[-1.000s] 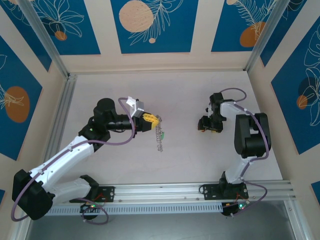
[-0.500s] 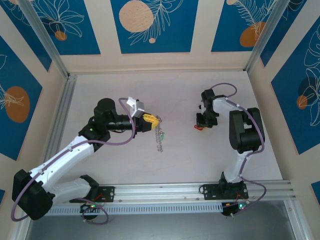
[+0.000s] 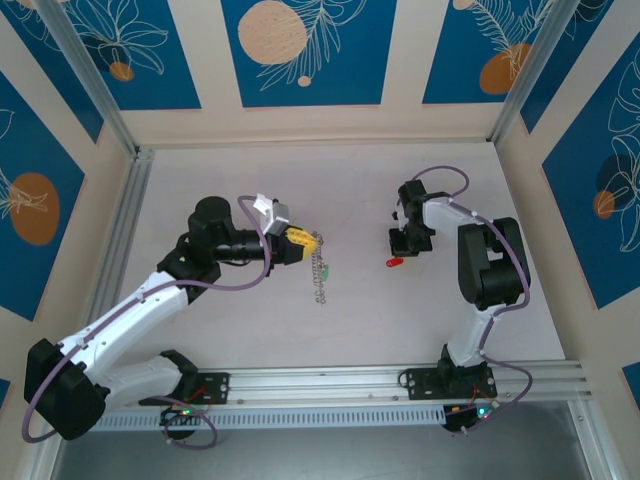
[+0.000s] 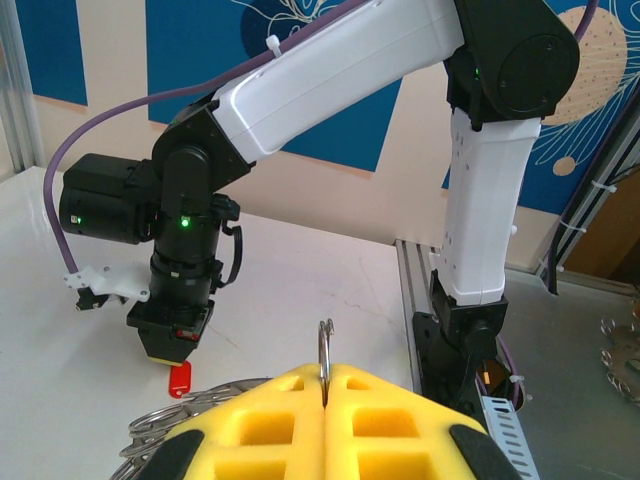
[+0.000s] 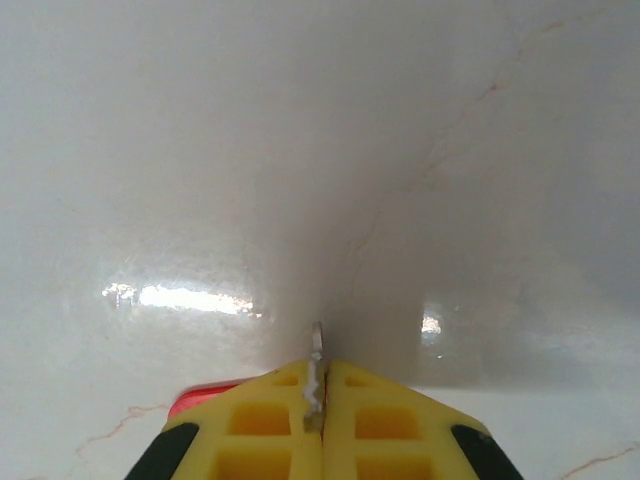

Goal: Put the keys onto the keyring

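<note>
My left gripper (image 3: 308,240) is shut on the keyring (image 3: 319,276), whose silvery chain hangs down from the yellow tips toward the table. A small green key (image 3: 328,268) hangs on that chain. In the left wrist view the yellow pads (image 4: 270,410) pinch the ring (image 4: 325,345) edge-on, with more loops (image 4: 160,440) at the lower left. My right gripper (image 3: 400,252) points down at the table, shut on the red key (image 3: 394,262). In the right wrist view its metal blade (image 5: 317,345) sticks up between the shut jaws and the red head (image 5: 200,400) shows to the left.
An aluminium rail (image 3: 330,380) runs along the near edge and another (image 3: 120,230) along the left side. Patterned walls close in the back and sides. In the left wrist view, my right arm (image 4: 480,200) rises above its dark wrist (image 4: 185,260), with the red key (image 4: 180,378) under it.
My right gripper has shifted left and a little toward the back, and has shut on the red key, which now shows beneath it. The left arm and the keyring have not moved.
</note>
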Controlling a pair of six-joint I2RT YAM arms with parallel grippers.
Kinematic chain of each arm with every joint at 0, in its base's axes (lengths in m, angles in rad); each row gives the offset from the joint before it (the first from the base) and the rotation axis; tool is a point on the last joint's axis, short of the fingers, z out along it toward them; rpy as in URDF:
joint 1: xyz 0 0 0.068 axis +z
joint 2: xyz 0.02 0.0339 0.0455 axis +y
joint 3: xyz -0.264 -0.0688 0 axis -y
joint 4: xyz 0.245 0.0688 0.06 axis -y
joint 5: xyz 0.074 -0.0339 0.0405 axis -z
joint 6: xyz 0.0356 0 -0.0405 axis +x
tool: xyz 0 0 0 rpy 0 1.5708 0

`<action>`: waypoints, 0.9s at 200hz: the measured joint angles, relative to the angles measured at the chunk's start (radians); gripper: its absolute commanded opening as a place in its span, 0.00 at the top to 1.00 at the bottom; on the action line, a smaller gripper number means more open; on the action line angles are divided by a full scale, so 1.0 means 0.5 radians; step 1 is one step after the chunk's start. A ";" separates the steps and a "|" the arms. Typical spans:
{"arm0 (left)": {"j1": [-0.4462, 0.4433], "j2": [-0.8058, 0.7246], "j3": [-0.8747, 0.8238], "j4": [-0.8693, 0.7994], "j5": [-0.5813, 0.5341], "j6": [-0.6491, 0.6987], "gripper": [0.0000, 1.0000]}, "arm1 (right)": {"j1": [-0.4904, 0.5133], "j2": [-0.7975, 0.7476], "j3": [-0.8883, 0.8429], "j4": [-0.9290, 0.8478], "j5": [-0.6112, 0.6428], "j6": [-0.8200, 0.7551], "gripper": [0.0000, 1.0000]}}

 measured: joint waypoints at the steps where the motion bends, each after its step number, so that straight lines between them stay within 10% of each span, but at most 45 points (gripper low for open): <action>1: 0.000 0.000 0.000 0.000 0.000 0.000 1.00 | 0.000 0.000 0.000 -0.001 0.000 -0.001 0.95; 180: -0.001 0.003 0.000 0.002 0.001 -0.002 1.00 | 0.008 -0.093 -0.108 0.000 -0.002 -0.038 0.85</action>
